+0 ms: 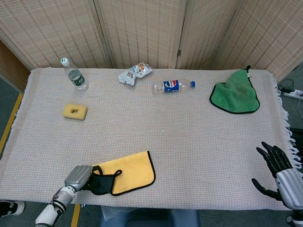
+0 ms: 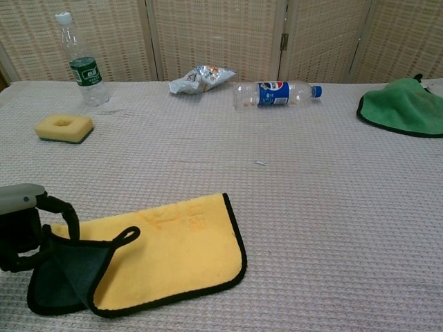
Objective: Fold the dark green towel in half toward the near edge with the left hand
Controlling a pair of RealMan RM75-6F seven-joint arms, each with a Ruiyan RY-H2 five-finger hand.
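Pepsi logo on blue label of lying bottle (image 2: 275,93), legible. Green label on upright bottle (image 2: 79,61): print too small to read. Faint orange marking on towel (image 2: 166,249), yellow side: illegible. Snack wrapper (image 2: 200,77): print unreadable.

The head camera is looking steeply down from above the near edge, taking in the whole table (image 1: 189,142) out to the screens (image 1: 142,33) at twelve o'clock. The chest camera is sitting low and close, facing twelve o'clock across the cloth. Both are sharing the tabletop, though the chest view is cropping the sides.
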